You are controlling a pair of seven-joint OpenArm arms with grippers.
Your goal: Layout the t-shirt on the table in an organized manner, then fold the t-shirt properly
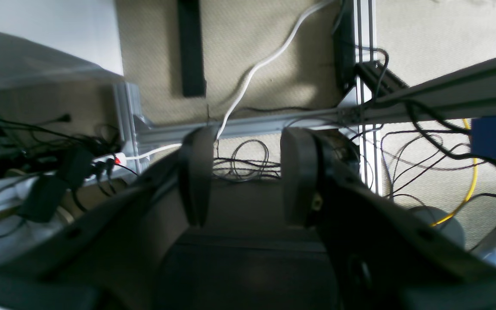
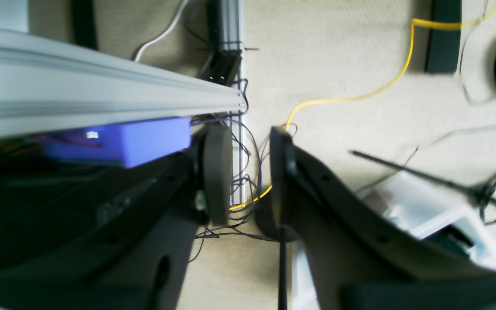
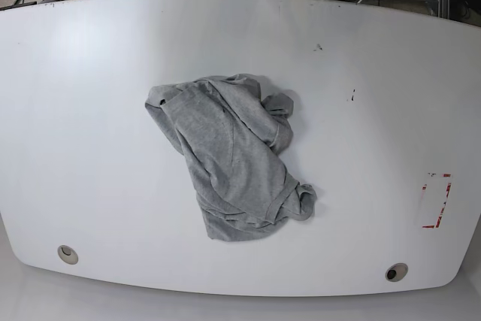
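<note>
The grey t-shirt [image 3: 233, 163] lies crumpled in a heap near the middle of the white table [image 3: 90, 110], with folds bunched at its upper right and lower right; no lettering shows. Neither arm appears in the base view. In the left wrist view my left gripper [image 1: 246, 142] hangs off the table over the carpeted floor, its fingers [image 1: 196, 176] apart with nothing between them. My right gripper [image 2: 248, 135] also looks down at the floor, with a narrower gap between its fingers [image 2: 218, 172] and nothing in it.
Two grommet holes [image 3: 68, 253] [image 3: 396, 271] sit near the table's front edge, and a red tape rectangle [image 3: 436, 201] marks its right side. Below the grippers are aluminium frame rails [image 1: 366, 86], tangled cables, a yellow cable [image 2: 351, 98] and a blue box [image 2: 123, 142].
</note>
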